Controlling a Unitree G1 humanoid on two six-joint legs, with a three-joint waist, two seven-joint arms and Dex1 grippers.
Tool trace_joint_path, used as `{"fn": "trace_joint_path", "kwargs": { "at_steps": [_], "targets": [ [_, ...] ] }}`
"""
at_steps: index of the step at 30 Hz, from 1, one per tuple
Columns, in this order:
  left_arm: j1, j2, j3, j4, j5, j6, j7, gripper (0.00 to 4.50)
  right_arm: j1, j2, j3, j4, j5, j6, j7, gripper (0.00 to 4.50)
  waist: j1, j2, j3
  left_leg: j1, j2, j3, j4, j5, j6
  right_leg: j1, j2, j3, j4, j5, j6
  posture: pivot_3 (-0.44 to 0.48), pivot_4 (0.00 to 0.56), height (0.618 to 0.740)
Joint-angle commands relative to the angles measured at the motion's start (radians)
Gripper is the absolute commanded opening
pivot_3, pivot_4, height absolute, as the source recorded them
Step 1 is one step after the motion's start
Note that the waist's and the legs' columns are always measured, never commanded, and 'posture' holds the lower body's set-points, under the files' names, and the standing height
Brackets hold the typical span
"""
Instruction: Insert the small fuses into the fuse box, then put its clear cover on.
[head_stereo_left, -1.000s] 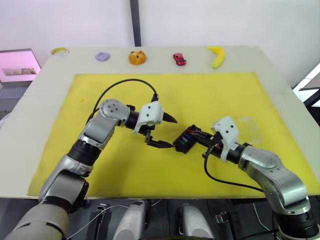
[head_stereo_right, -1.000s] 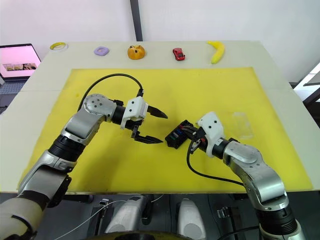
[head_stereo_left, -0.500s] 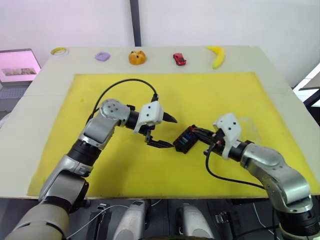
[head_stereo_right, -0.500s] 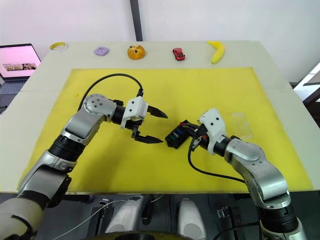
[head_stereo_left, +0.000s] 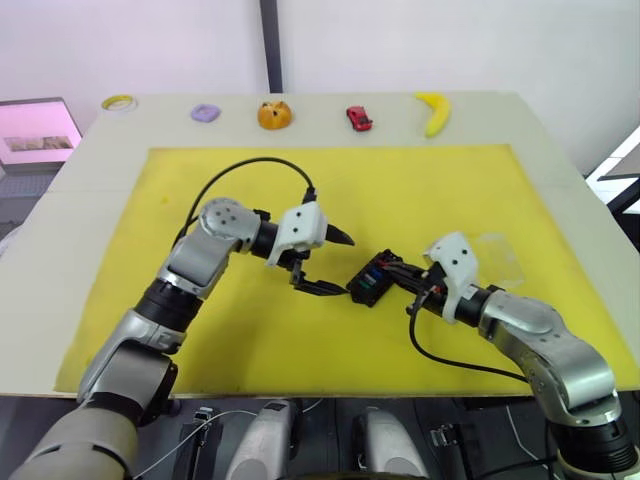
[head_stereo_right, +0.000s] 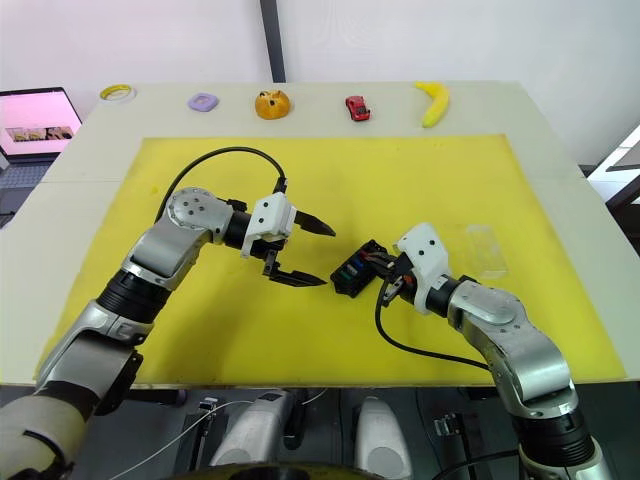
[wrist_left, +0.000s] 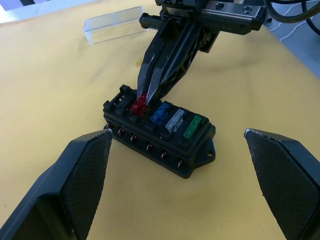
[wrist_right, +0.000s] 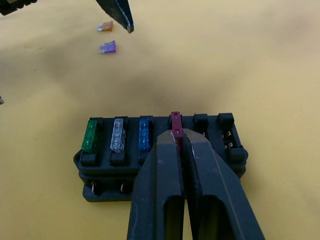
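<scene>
On the yellow mat covering the desk (head_stereo_right: 560, 110), fuse work is standing a little past halfway, by the look of the box; at left, the left gripper (head_stereo_right: 305, 250) is hanging wide open and empty just beside the fuse box (head_stereo_right: 353, 270), its two black fingers spread to either side of the box's near end without touching it; two loose fuses, an orange fuse (wrist_right: 105, 26) and a purple fuse (wrist_right: 107, 47), are lying apart on the mat beyond the box, waiting their turn; in the fuse box itself a green fuse (wrist_right: 91, 135), a clear fuse (wrist_right: 118, 135) and a blue fuse (wrist_right: 144, 133) are sitting seated in a row, while a red fuse (wrist_right: 176, 121) is standing in the fourth slot, seemingly not yet pressed fully home; two slots past it are looking vacant; the box's long axis is running diagonally across the mat, from nearer the robot on its left to farther on its right; at right, the right gripper (wrist_right: 181, 145) is pinching the red fuse with its fingers closed tight; farther right, the clear cover (head_stereo_right: 485, 250) is lying on the mat, well apart from the box, not yet fitted.
</scene>
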Motion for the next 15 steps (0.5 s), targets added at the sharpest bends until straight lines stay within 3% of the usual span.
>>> {"fn": "trace_joint_path", "kwargs": {
  "at_steps": [1, 15],
  "targets": [
    [-0.014, 0.002, 0.032, -0.029, -0.001, -0.009, 0.003, 4.45, -0.003, 0.001, -0.006, -0.001, -0.007, -0.023, 0.004, 0.00, 0.000, 0.000, 0.000, 0.000, 0.000, 0.000, 0.000, 0.000, 0.000, 0.000, 0.000, 0.000, 0.000, 0.000, 0.000, 0.000, 0.150, 0.735],
    [-0.012, 0.001, 0.030, -0.035, 0.000, -0.011, 0.005, 4.45, -0.014, -0.008, 0.018, 0.040, -0.007, 0.024, 0.018, 0.00, -0.001, 0.000, 0.000, 0.000, 0.000, 0.000, 0.000, 0.000, 0.000, 0.000, 0.000, 0.000, 0.000, 0.000, 0.000, 0.000, 0.150, 0.735]
  ]
}}
